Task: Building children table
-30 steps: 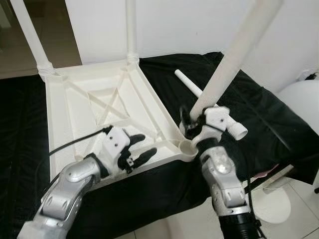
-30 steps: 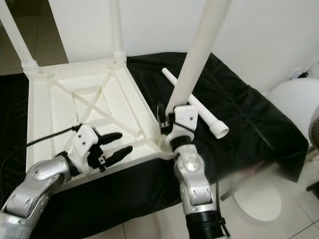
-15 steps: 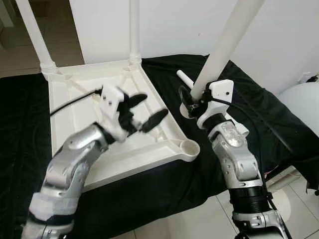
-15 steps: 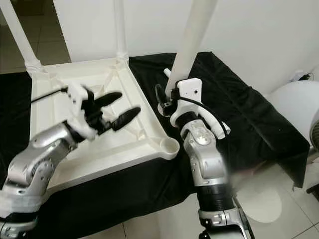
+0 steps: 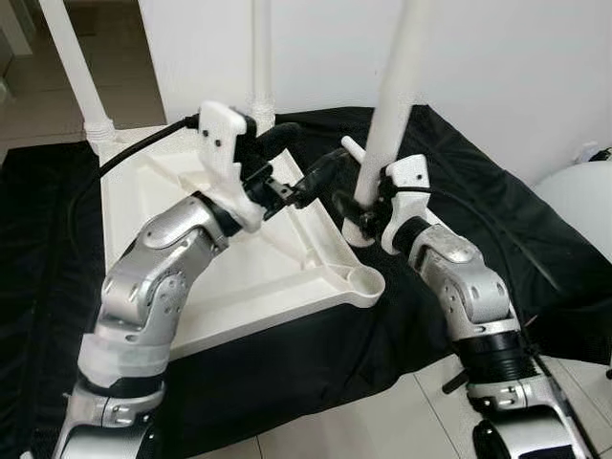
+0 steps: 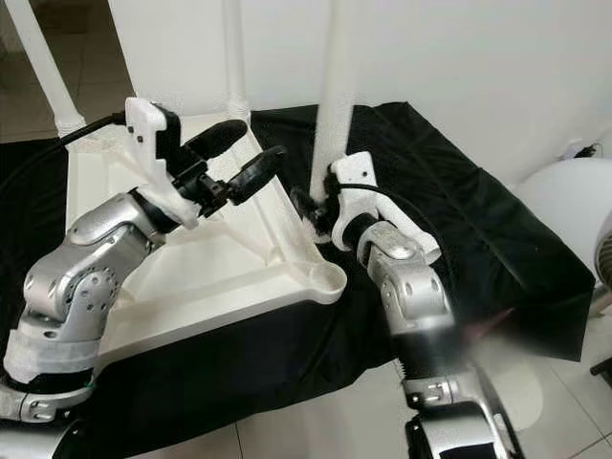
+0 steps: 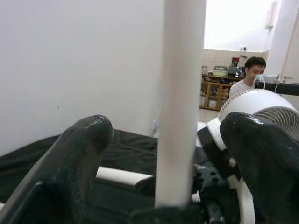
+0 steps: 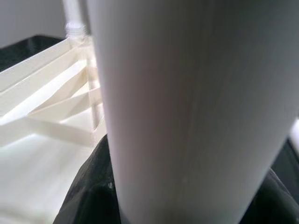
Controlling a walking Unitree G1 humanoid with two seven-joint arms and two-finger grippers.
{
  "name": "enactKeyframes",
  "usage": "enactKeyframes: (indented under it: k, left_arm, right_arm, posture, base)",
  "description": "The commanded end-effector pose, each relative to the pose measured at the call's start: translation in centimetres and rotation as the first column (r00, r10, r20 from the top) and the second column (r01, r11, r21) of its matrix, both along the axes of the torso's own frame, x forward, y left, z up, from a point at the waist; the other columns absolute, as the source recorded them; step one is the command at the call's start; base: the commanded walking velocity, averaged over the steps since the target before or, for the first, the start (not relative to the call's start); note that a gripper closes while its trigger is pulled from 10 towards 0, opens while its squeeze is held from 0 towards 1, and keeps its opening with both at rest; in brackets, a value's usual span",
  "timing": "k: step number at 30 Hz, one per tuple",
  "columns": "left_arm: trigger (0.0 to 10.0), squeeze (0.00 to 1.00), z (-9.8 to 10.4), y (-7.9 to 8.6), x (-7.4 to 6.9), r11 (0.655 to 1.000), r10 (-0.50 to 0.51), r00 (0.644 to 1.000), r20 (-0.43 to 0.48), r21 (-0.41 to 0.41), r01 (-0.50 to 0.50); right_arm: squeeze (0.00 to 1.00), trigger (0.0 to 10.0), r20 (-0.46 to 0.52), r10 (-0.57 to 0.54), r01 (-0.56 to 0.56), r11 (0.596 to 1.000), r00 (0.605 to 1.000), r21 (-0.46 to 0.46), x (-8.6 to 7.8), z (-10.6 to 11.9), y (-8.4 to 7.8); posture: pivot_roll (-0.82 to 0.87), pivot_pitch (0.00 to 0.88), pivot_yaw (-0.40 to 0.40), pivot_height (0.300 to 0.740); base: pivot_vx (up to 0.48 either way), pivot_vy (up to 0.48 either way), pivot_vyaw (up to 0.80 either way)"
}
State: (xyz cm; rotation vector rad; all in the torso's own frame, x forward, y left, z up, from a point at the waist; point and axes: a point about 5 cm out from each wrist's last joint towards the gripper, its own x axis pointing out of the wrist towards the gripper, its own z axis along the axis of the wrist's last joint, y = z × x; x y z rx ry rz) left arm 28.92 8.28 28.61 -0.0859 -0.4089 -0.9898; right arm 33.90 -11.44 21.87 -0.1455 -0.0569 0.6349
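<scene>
Upturned white tabletop (image 5: 229, 287) lying underside-up on black cloth (image 5: 497, 201), left of centre in the head views, ribs crossing inside. Two legs already standing in the far corner sockets: far-left leg (image 5: 75, 67) at upper left, far-middle leg (image 5: 260, 57) at top centre. Near-right corner socket (image 5: 365, 283) open, just below centre.

Right gripper (image 5: 356, 203) at centre frame, clamped round the lower end of a third white leg (image 5: 397, 86), held nearly upright and reaching out past the top edge. Foot of that leg above the cloth, just beside the tabletop's right rim, up and back from the open socket. Same leg (image 8: 187, 107) seen close against the right wrist camera, dark finger pads (image 8: 88, 196) pressed at its base.

Left gripper (image 5: 296, 164) raised over the tabletop's far right part, upper centre, fingers spread wide, holding nothing, tips pointing toward the held leg. From the left wrist camera, leg (image 7: 180, 93) standing between the two splayed black fingers (image 7: 77, 158), not touched.

Fourth loose leg (image 5: 350, 148) lying on the cloth behind the right gripper. White fan (image 7: 254, 105) and a person (image 7: 250, 74) at the right of the left wrist view.
</scene>
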Motion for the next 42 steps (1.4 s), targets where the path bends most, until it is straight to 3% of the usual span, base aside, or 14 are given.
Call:
enactKeyframes:
  k: [1,7,18,25,30,32,33,34,35,36,37,42]
  left_arm:
    - [10.0,0.00,0.0,-0.6,0.0,0.999,-0.034,0.999,0.010,0.035,0.034]
    - [10.0,0.00,0.1,-1.7,0.4,0.995,-0.039,0.998,0.042,0.089,0.035]
    - [10.0,0.00,0.6,-2.6,1.1,0.991,-0.072,0.997,0.029,0.113,0.068]
    - [10.0,0.00,0.4,-3.1,1.5,0.975,-0.135,0.989,-0.052,0.169,0.142]
    - [10.0,0.00,0.6,-3.1,1.3,0.959,-0.235,0.967,-0.100,0.137,0.247]
    - [9.8,0.00,0.6,-2.7,1.0,0.942,-0.306,0.934,-0.184,0.084,0.325]
    - [9.8,0.00,0.6,-2.7,1.0,0.942,-0.306,0.934,-0.184,0.084,0.325]
    - [5.8,0.00,0.6,-2.5,1.0,0.931,-0.343,0.911,-0.228,0.045,0.362]
    - [0.0,0.00,0.9,-2.3,0.8,0.920,-0.376,0.896,-0.238,0.016,0.391]
    - [0.0,0.00,0.9,-2.3,0.8,0.920,-0.376,0.896,-0.238,0.016,0.391]
    - [0.0,0.21,1.1,-2.2,0.7,0.912,-0.397,0.887,-0.236,0.009,0.411]
    - [0.0,0.22,1.5,-2.0,0.6,0.902,-0.421,0.876,-0.233,-0.004,0.433]
  right_arm:
    - [0.00,10.0,-0.024,0.056,-0.057,0.998,0.998,-0.042,-0.1,-0.1,0.3]
    - [0.00,10.0,-0.077,0.187,-0.195,0.973,0.979,-0.120,-0.5,-0.5,1.2]
    - [0.00,10.0,-0.135,0.276,-0.300,0.931,0.952,-0.210,-1.0,-1.5,1.1]
    - [0.00,10.0,-0.153,0.306,-0.336,0.910,0.940,-0.243,-1.1,-1.6,0.9]
    - [0.00,10.0,-0.163,0.318,-0.352,0.900,0.934,-0.258,-1.1,-1.7,0.8]
    - [0.00,10.0,-0.165,0.321,-0.355,0.897,0.933,-0.263,-1.1,-1.8,0.7]
    - [0.00,10.0,-0.165,0.321,-0.355,0.897,0.933,-0.263,-1.1,-1.8,0.7]
    - [0.00,10.0,-0.165,0.322,-0.356,0.896,0.932,-0.266,-1.1,-1.8,0.7]
    - [0.00,10.0,-0.165,0.323,-0.357,0.894,0.932,-0.270,-1.2,-1.9,0.6]
    - [0.00,10.0,-0.165,0.323,-0.357,0.894,0.932,-0.270,-1.2,-1.9,0.6]
    - [0.00,10.0,-0.165,0.323,-0.358,0.894,0.932,-0.271,-1.1,-1.8,0.6]
    - [0.00,10.0,-0.165,0.322,-0.357,0.893,0.932,-0.273,-1.1,-1.8,0.5]
  posture:
    - [0.00,0.019,-0.037,0.740]
    - [0.00,0.016,-0.042,0.740]
    - [0.00,0.016,-0.044,0.740]
    - [-0.01,0.018,-0.043,0.740]
    - [-0.01,0.019,-0.038,0.740]
    - [-0.01,0.022,-0.034,0.740]
    - [-0.01,0.022,-0.034,0.740]
    - [-0.01,0.022,-0.034,0.740]
    - [-0.02,0.022,-0.031,0.740]
    - [-0.02,0.022,-0.031,0.740]
    - [-0.02,0.022,-0.031,0.740]
    - [-0.02,0.021,-0.030,0.740]
  base:
    - [0.000,0.000,0.00]
    - [0.000,0.000,0.00]
    - [0.000,0.000,0.00]
    - [0.000,0.000,0.00]
    - [0.000,0.000,0.00]
    - [0.000,0.000,0.00]
    - [0.000,0.000,0.00]
    - [0.000,0.000,0.00]
    - [0.000,0.000,0.00]
    - [0.000,0.000,0.00]
    - [0.000,0.000,0.00]
    - [0.000,0.000,0.00]
